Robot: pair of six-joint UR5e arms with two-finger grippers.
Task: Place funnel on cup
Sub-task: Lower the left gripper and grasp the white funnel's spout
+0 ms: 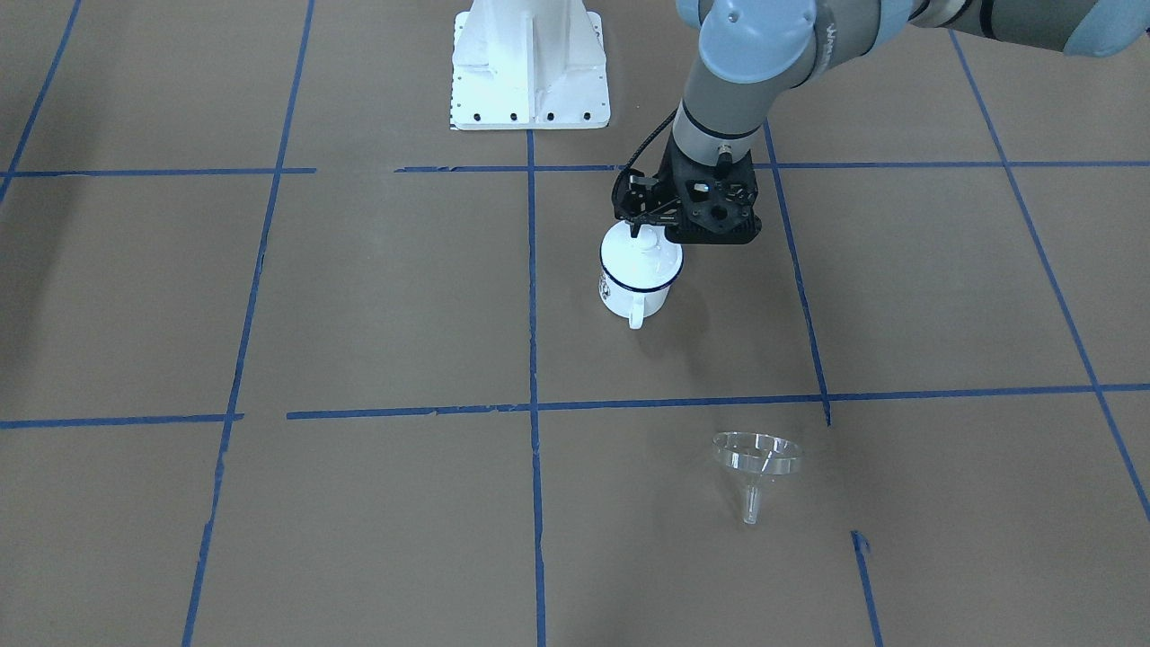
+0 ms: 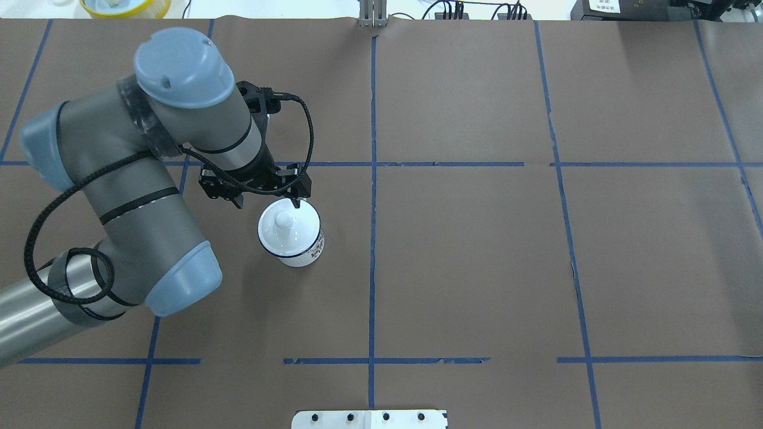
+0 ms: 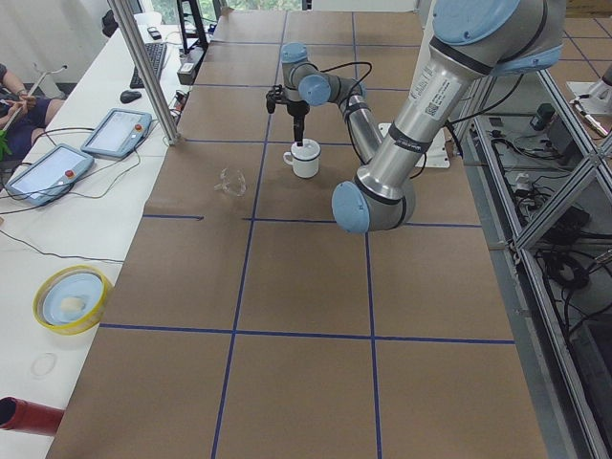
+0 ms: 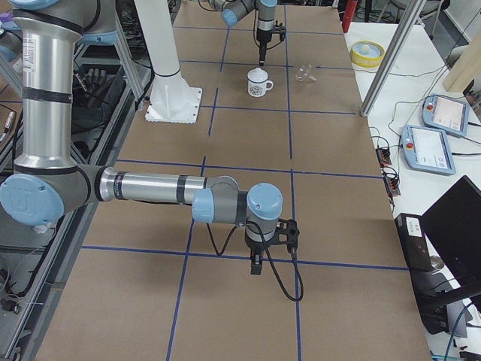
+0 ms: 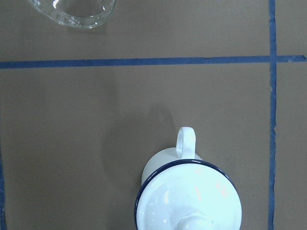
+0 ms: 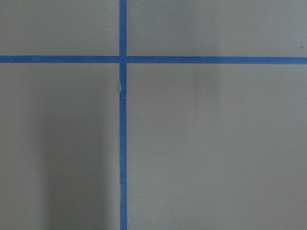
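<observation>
lidded cup blocks the funnel

the table [image 1: 359,296] is brown paper with a blue tape grid. the left arm [image 2: 137,196] reaches in from the robot's left edge and holds its gripper [image 2: 266,204] just above the cup [image 1: 629,292], fingers spread and empty, probably to take off the lid [image 2: 298,229] that covers the cup's mouth. the right arm [image 4: 150,186] hangs low near the robot's right edge; i cannot tell whether its gripper [image 4: 255,263] is released or clenched. the cup stands upright near the table's middle, handle toward the operators' edge. the funnel [image 1: 756,454] lies on its side between cup and that edge, well apart and untouched, since it cannot seat while the lid is on.
</observation>
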